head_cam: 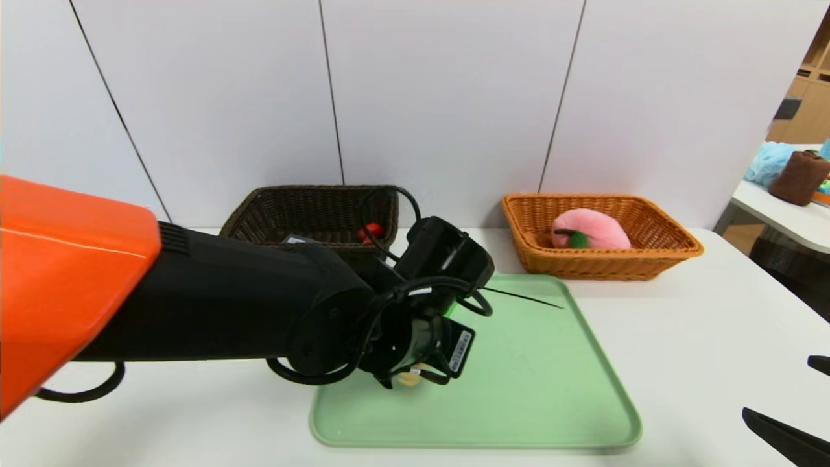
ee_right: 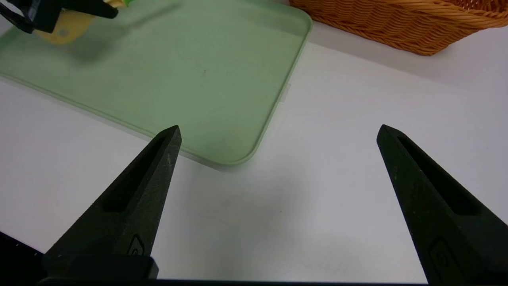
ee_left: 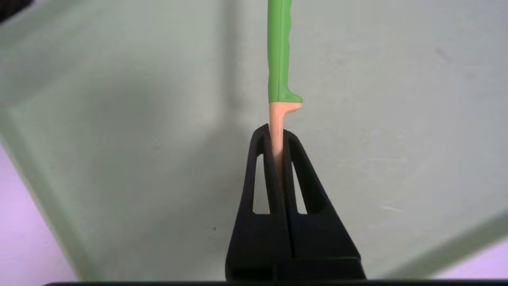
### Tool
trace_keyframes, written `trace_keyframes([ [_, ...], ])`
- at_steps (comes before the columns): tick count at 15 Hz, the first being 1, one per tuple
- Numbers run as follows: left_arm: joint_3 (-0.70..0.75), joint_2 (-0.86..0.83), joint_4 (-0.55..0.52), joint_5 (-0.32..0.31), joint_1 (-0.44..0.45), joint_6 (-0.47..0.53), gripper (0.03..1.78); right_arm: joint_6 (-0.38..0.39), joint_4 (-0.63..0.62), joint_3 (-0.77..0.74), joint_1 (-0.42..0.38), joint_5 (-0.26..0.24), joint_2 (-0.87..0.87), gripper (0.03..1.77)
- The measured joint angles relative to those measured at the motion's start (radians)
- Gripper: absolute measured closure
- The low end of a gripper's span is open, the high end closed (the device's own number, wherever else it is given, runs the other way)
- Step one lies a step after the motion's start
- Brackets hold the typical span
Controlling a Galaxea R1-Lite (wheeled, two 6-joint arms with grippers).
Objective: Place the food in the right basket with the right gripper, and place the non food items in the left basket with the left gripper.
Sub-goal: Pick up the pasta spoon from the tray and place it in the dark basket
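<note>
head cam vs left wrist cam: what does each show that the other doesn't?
Head only: dark basket with the red duck, orange basket with the plush peach, white table.
Left wrist only: left gripper jaws shut on the pasta spoon, just below its green handle.
Both: green tray.

The white surface (head_cam: 681,337) carries three things directly. A flat green tray (head_cam: 551,389) lies in the near middle, and its far edge comes close to both baskets. The dark basket (head_cam: 272,207) stands at the far left, against the wall. The orange basket (head_cam: 648,253) stands at the far right, apart from the dark one. To the right of the tray the surface is bare white.
</note>
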Motion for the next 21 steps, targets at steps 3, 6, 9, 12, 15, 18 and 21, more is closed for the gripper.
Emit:
trace_keyframes([
  [3,-0.003,-0.095,-0.012,0.108,-0.051,0.121,1.76,-0.008,0.000,0.000,0.000,0.000,0.002,0.10],
  [6,-0.004,-0.201,-0.076,0.139,-0.062,0.330,1.76,-0.018,-0.001,-0.001,0.000,0.000,0.004,0.10],
  [9,-0.007,-0.292,-0.101,0.113,-0.004,0.553,1.76,-0.022,-0.001,-0.002,0.000,0.000,0.006,0.10],
  [12,-0.008,-0.352,-0.096,-0.015,0.121,0.700,1.76,-0.031,-0.001,-0.002,0.000,0.000,0.008,0.10],
  [15,-0.025,-0.377,-0.080,-0.130,0.238,0.797,1.76,-0.037,-0.001,-0.002,0.000,0.001,0.011,0.10],
  [18,-0.073,-0.375,-0.056,-0.245,0.343,0.914,1.76,-0.040,-0.001,-0.001,0.000,0.001,0.014,0.10],
  [21,-0.153,-0.338,-0.029,-0.345,0.431,1.009,1.76,-0.047,-0.001,0.002,0.000,0.000,0.015,0.10],
])
